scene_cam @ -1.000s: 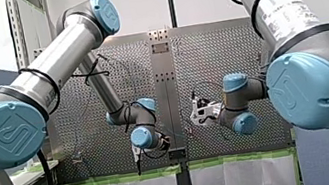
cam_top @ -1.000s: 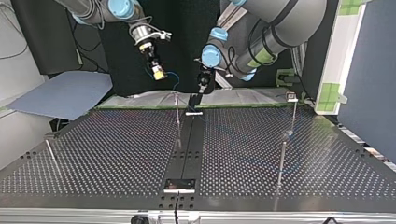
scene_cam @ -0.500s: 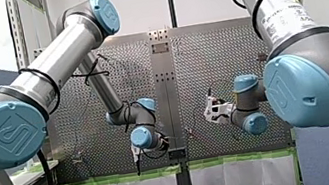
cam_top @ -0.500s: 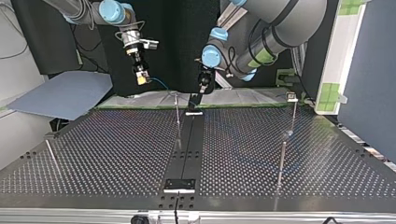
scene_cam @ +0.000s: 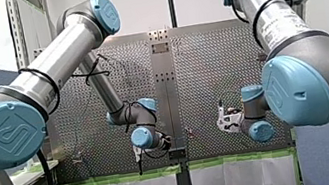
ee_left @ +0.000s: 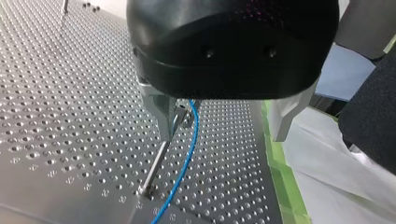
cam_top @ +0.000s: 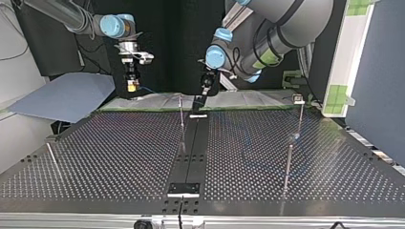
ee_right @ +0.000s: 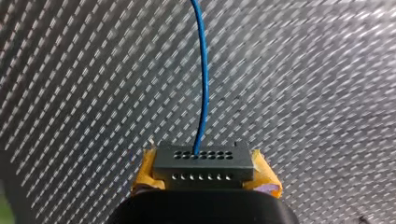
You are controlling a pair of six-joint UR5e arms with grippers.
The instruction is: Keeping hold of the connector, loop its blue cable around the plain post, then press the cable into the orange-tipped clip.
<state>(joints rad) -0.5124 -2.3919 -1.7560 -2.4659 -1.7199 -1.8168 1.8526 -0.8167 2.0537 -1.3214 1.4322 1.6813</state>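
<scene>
Entry, right arm: the right gripper point(ee_right: 204, 171) is pinched on the connector point(ee_right: 203, 161), a dark grey block with two rows of small holes, clamped between the yellow pads point(ee_right: 144, 173). The blue cable point(ee_right: 201, 84) leaves one hole in the block's upper row. It runs straight ahead of the gripper, over the perforated table point(ee_right: 303, 93).

In the top view you find this gripper at the view's left, pointing down and raised above the table's far edge. It is well apart from the other arm's gripper. A short stretch of blue shows just beside it, heading toward the view's right.

Entry, left arm: the left gripper point(ee_left: 222, 136) has its metal fingers point(ee_left: 161, 112) spread wide, not closed on the cable. The cable passes close by one finger and drops toward the table. A thin plain post point(ee_left: 156, 165) stands upright just under that same finger, and the cable runs just beside it down to its foot. You cannot tell from the left wrist view whether cable and post touch.

In the top view the left gripper hangs at the far edge near the middle, just beside the post.
</scene>
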